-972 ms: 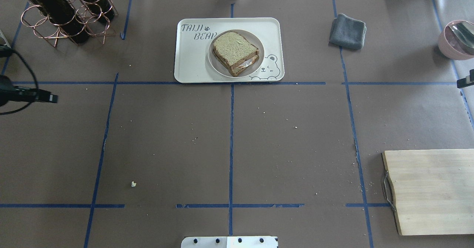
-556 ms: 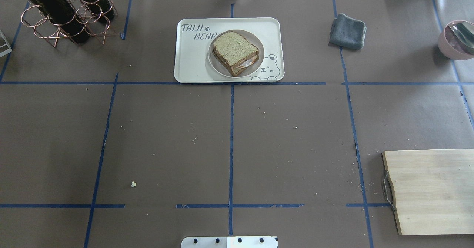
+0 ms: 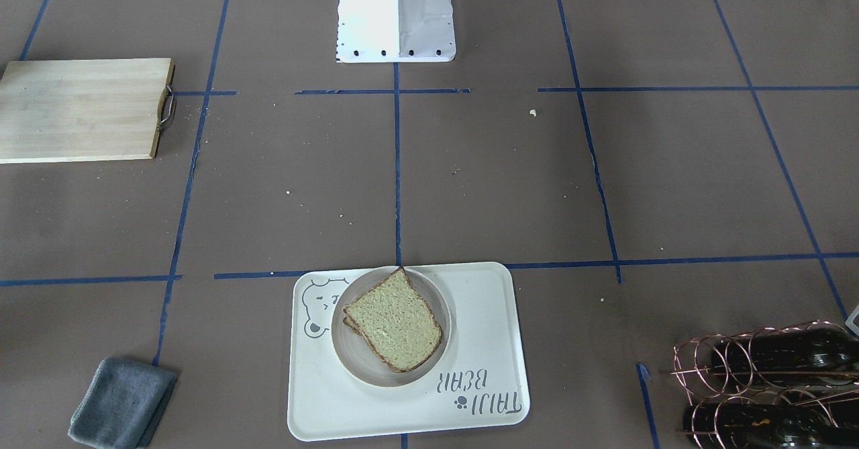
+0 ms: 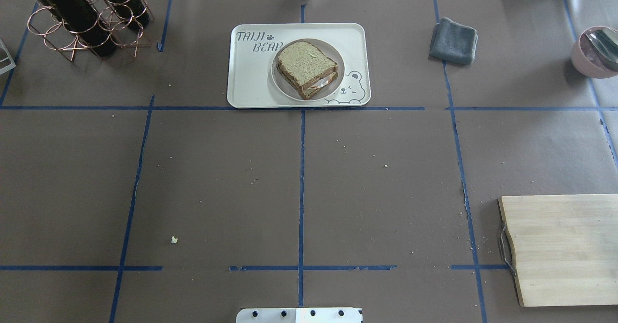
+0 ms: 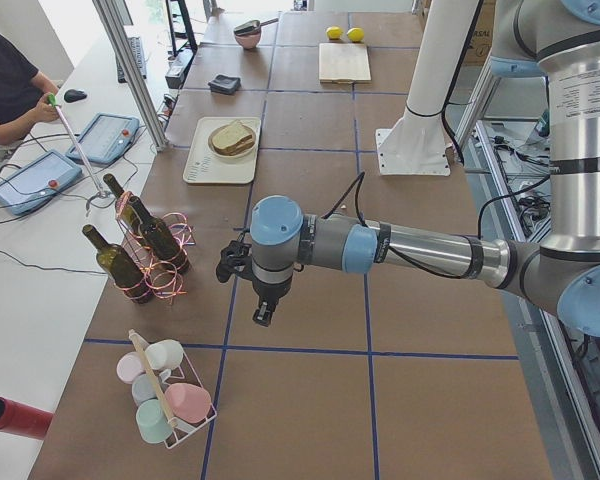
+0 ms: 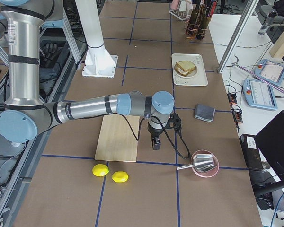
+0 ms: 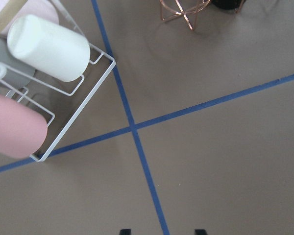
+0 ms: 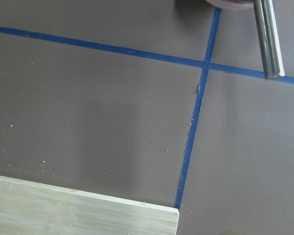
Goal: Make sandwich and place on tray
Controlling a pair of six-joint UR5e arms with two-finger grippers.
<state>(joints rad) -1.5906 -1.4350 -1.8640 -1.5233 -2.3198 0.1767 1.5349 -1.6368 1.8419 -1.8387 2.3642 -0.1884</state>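
Note:
The sandwich (image 4: pixel 306 68) lies on a small round plate (image 3: pixel 362 372) on the cream tray (image 4: pixel 251 79) at the table's far middle. Its two bread slices are stacked, and a white sliver of egg (image 4: pixel 318 84) shows at the near edge. Both arms are outside the overhead and front views. My left gripper (image 7: pixel 162 231) hangs over bare table near a mug rack, far from the tray; its two tips stand apart and empty. It also shows in the exterior left view (image 5: pixel 263 312). My right gripper (image 6: pixel 155 143) hangs between the cutting board and a pink bowl; it is empty, but I cannot tell whether it is open or closed.
A wooden cutting board (image 4: pixel 560 248) lies at the near right. A grey cloth (image 4: pixel 453 41) and a pink bowl with a metal scoop (image 4: pixel 596 52) sit at the far right. A copper bottle rack (image 4: pixel 87 19) stands far left, beside a mug rack (image 7: pixel 39 83). Two lemons (image 6: pixel 110 173) lie beyond the board.
One second ago both grippers showed at the left and right edges of the overhead view; they have withdrawn outward and out of it. The sandwich and tray have not moved.

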